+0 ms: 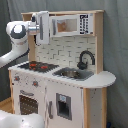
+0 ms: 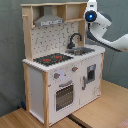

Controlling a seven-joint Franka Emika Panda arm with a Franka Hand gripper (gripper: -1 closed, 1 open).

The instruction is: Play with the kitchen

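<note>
White board and pale wood made up the tall toy kitchen (image 1: 65,75), which stood on a wooden tabletop (image 2: 100,107) in the second exterior view. Its black-and-red hob (image 1: 37,65), steel sink (image 1: 72,73) and curved black faucet (image 1: 85,59) ran along the counter. The white robot arm (image 1: 17,37) was raised to the upper shelf, its wrist beside the small white microwave (image 1: 70,24). In the first exterior view, the white piece (image 1: 42,26) at that shelf's left end was the gripper's own body; I could not tell whether its pincer was open or closed. The risk, to my eye, lay in how high it was working: a sideways push at the top of such a light cabinet could rock it.
</note>
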